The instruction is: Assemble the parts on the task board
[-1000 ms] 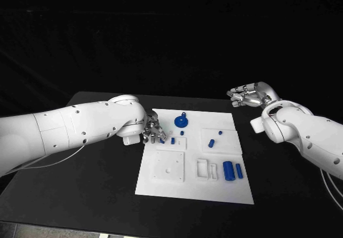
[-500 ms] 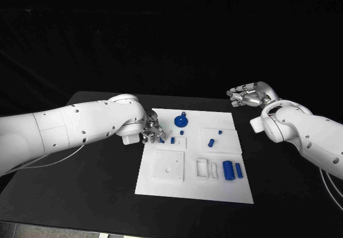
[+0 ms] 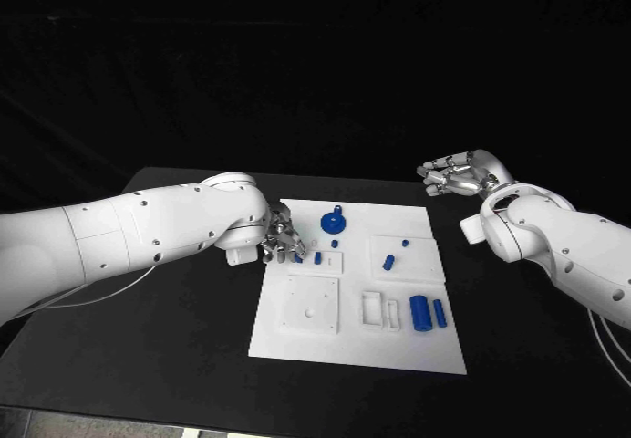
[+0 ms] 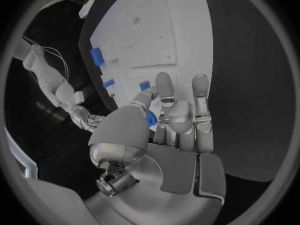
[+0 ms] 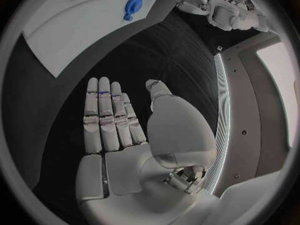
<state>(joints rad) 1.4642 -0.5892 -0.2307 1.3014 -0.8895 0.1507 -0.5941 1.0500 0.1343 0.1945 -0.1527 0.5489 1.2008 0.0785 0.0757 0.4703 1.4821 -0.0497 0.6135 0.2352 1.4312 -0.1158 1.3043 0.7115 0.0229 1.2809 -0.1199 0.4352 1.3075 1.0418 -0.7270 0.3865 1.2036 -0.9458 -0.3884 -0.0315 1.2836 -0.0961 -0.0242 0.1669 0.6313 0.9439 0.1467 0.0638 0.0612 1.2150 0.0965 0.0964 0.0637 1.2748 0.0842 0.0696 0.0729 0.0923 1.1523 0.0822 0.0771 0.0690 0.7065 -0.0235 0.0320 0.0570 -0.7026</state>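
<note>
Over on the left, the left hand (image 3: 280, 243) hovers low at the far-left edge of the white rectangular task board (image 3: 315, 342) in the middle of the black desk (image 3: 158, 365). From the left wrist view, a small blue plastic part (image 4: 150, 117) is pinched between thumb and fingers (image 4: 180, 116), the rest of them lying fairly straight towards the board. That piece looks light, rigid and slick, so a fingertip pinch on its sides suits it best. Across the board, a round blue knobbed part (image 3: 333, 222) sits at the far edge, a small blue peg (image 3: 389, 264) mid-board, and a blue cylinder (image 3: 421, 313) near the right edge. Far right, the right hand (image 3: 456, 175) is raised well clear of the board, palm flat, fingers slightly curled and close together, holding nothing.
</note>
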